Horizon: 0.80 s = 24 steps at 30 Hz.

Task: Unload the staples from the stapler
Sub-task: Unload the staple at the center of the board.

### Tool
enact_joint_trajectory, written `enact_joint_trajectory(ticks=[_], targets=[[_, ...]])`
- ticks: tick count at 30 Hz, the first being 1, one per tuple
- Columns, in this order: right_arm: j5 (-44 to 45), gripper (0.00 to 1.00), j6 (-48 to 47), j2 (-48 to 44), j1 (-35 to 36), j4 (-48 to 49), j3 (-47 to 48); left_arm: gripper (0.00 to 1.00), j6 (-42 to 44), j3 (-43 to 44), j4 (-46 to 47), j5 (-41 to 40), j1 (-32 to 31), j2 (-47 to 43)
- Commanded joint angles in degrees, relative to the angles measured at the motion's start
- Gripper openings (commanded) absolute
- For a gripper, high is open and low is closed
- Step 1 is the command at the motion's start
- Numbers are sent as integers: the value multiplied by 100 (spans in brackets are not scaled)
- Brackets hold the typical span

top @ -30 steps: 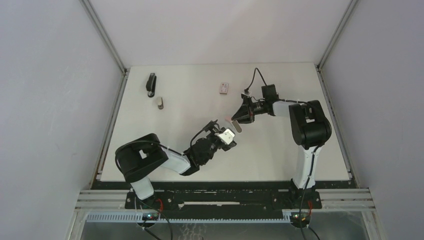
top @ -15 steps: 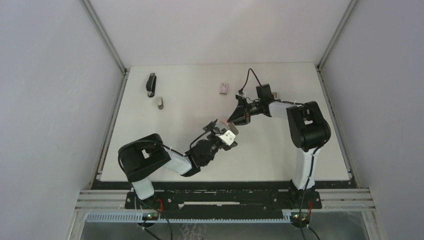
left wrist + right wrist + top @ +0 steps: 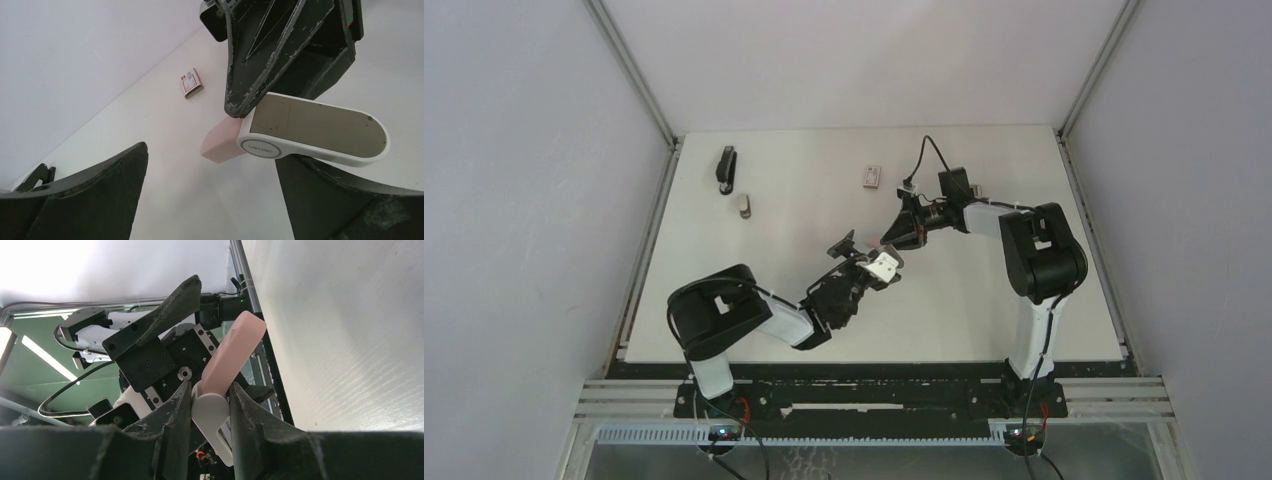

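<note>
A pink-and-white stapler [image 3: 882,264] hangs above mid-table between the two grippers. My right gripper [image 3: 210,407] is shut on its white hinge end [image 3: 209,412], and the pink top [image 3: 233,354] sticks out beyond the fingers. In the left wrist view the stapler's white base [image 3: 312,131] faces the camera, with the pink top [image 3: 220,142] behind it. My left gripper [image 3: 210,200] is open, jaws wide apart with nothing between them. The stapler lies just over its right finger [image 3: 345,200]. No staples show in any view.
A small pinkish box [image 3: 872,177] lies at the back middle; it also shows in the left wrist view [image 3: 191,83]. A black stapler [image 3: 726,168] and a small grey object [image 3: 745,206] lie at the back left. The table's left edge rail runs beside them.
My right gripper has barely moved and still clamps the stapler's end. The left gripper and stapler have shifted slightly toward the back.
</note>
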Motion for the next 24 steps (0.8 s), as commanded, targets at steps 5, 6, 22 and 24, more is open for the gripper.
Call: enact_joint_trajectory(ticks=[5, 6, 22, 24], targets=[[-163, 21, -149, -293, -111, 6, 78, 100, 7, 75, 848, -204, 224, -147], [-165, 21, -147, -300, -132, 13, 79, 100, 1, 60, 849, -201, 265, -163], [-150, 21, -111, -267, -290, 76, 78, 100, -415, -411, 504, 707, 475, -695], [-81, 20, -176, -257, -309, 31, 79, 100, -434, -471, 426, 845, 479, -757]])
